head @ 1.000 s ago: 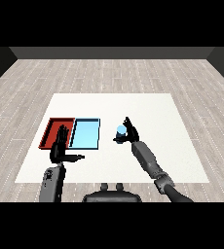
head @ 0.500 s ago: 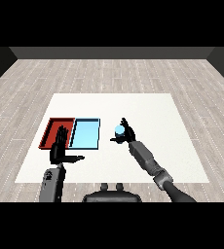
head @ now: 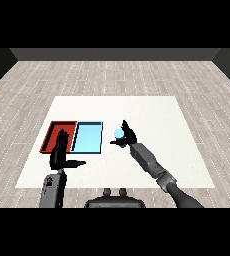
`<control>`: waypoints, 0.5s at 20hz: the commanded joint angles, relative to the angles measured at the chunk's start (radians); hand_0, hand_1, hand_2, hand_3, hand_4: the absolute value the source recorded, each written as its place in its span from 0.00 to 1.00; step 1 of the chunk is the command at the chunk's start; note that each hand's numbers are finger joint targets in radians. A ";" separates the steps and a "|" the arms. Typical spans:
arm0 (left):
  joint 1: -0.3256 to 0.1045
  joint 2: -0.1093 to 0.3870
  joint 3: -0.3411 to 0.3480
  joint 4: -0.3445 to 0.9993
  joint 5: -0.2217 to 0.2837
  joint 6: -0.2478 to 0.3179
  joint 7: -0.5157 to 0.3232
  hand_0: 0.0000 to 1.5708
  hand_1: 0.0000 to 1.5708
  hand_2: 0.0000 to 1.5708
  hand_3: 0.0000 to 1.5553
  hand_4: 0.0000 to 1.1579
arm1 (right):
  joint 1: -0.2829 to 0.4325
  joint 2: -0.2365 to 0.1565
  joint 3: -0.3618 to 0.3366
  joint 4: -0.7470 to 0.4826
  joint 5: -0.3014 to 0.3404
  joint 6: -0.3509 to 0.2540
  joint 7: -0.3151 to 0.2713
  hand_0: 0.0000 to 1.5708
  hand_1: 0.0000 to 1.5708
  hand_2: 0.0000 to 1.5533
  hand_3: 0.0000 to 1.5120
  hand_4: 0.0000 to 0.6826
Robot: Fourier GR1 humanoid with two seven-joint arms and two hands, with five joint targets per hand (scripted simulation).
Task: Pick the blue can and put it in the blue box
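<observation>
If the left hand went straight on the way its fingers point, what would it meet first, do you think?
Probably the red tray: the left hand, fingers straight, points up-view over its near edge, though its height above is unclear.

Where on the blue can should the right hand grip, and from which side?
Grip the blue can round its side wall, coming from its right. It seems to stand upright on the white table, so the curved side offers a wrap. The right hand already sits against that side, and the light blue tray lies just left of the can.
</observation>
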 commanded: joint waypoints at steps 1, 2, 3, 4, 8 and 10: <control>0.040 0.053 0.054 -0.008 0.067 -0.071 -0.012 0.00 0.00 0.00 0.00 0.00 | -0.032 0.000 0.060 -0.025 -0.079 -0.082 0.037 0.00 0.00 0.00 0.00 0.00; -0.009 0.013 0.028 0.033 0.025 -0.021 -0.024 0.00 0.00 0.00 0.00 0.00 | -0.039 0.000 0.000 0.089 -0.072 -0.042 -0.010 0.00 0.00 0.00 0.00 0.00; -0.073 0.021 0.046 0.047 0.031 0.000 0.020 0.00 0.00 0.00 0.00 0.00 | -0.056 0.000 0.039 0.064 -0.095 -0.141 0.045 0.35 0.35 0.46 0.41 0.00; -0.017 0.011 0.015 -0.005 0.011 0.001 0.023 0.00 0.00 0.00 0.00 0.00 | -0.047 0.000 0.074 0.085 -0.041 -0.210 0.057 0.89 0.89 0.91 0.89 0.63; -0.037 -0.013 0.003 -0.026 0.012 0.028 0.051 0.00 0.00 0.00 0.00 0.00 | -0.098 0.000 0.168 0.123 0.055 -0.287 0.129 0.96 0.96 1.00 1.00 0.79; -0.035 0.025 0.049 0.007 0.029 0.001 0.013 0.00 0.00 0.00 0.00 0.00 | -0.115 0.000 0.204 0.162 0.058 -0.286 0.173 0.95 0.95 0.99 0.98 0.78</control>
